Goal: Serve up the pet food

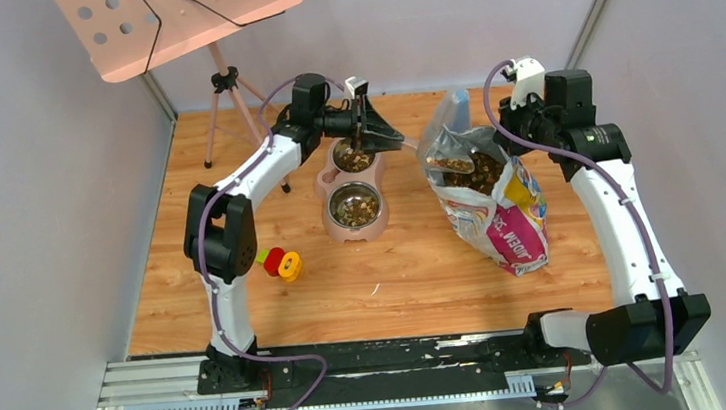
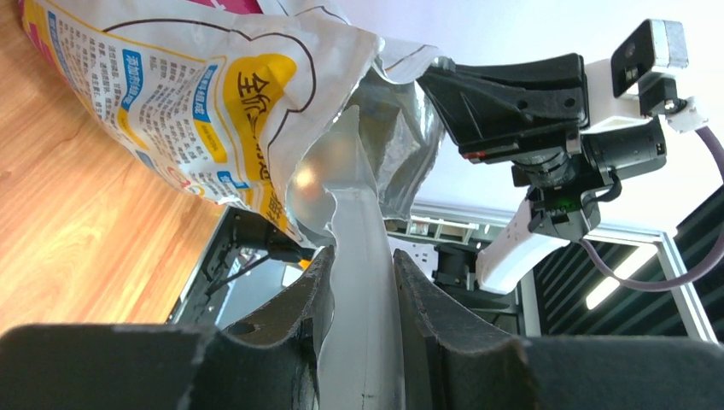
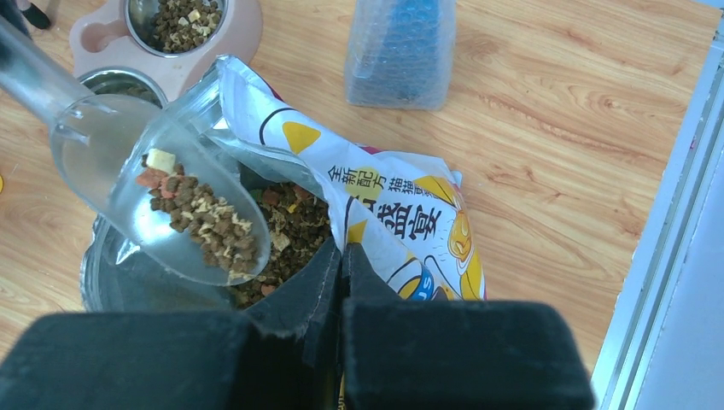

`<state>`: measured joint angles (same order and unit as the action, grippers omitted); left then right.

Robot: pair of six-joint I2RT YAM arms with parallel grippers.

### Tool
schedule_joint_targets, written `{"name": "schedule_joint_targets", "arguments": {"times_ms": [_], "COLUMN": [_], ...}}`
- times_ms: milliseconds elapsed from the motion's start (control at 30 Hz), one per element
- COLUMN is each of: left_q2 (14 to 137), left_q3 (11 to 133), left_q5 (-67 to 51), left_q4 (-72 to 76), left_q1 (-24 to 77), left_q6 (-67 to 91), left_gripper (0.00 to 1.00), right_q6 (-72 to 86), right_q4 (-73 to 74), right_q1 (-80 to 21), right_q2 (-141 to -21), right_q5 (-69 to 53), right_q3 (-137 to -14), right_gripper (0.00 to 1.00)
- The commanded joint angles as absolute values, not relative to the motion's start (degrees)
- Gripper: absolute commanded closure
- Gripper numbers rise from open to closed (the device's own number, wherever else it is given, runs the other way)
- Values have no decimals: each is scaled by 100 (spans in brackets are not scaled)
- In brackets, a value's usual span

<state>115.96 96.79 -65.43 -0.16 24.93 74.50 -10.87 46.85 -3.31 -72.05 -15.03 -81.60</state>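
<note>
The pet food shows as brown kibble inside the open printed bag (image 1: 501,217) and as a small load (image 3: 205,220) in a clear plastic scoop (image 3: 162,188) held over the bag's mouth. My left gripper (image 2: 363,266) is shut on the scoop's pale handle (image 2: 359,325), reaching across from the left (image 1: 393,140). The edge of the bag's mouth is pinched in my shut right gripper (image 3: 341,256), which holds the bag (image 3: 401,213) open. More kibble (image 3: 294,226) lies in the bag. A pink double-bowl feeder (image 1: 323,183) left of the bag holds kibble in both steel bowls.
A red-and-yellow toy (image 1: 282,263) lies on the wooden floor left of the feeder. A music stand's tripod (image 1: 224,83) stands at the back left. A clear bubble-wrapped packet (image 3: 399,51) sits behind the bag. Grey walls close in both sides.
</note>
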Motion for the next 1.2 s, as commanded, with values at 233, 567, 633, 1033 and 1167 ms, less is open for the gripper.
{"name": "schedule_joint_targets", "arguments": {"times_ms": [233, 567, 633, 1033, 1167], "left_q2": [10906, 10386, 10249, 9442, 9148], "left_q3": [9569, 9357, 9240, 7863, 7550], "left_q5": [-6745, -6811, -6830, -6877, -6852], "left_q4": [-136, -475, -491, -416, -464], "left_q1": [2283, 1960, 1904, 1165, 854], "left_q6": [7179, 6967, 6957, 6972, 6944], "left_gripper": [100, 100, 100, 100, 100], "right_q6": [-1219, -1213, -1204, -1187, -1194], "right_q4": [4430, 4362, 4342, 4325, 4307], "right_q1": [-312, -315, -313, -315, -317], "right_q2": [-7417, -7343, -7347, -7483, -7458], "right_q5": [-1435, -1460, -1483, -1534, -1508], "right_q3": [-8572, -8404, -8413, -8528, -8456], "right_gripper": [100, 100, 100, 100, 100]}}
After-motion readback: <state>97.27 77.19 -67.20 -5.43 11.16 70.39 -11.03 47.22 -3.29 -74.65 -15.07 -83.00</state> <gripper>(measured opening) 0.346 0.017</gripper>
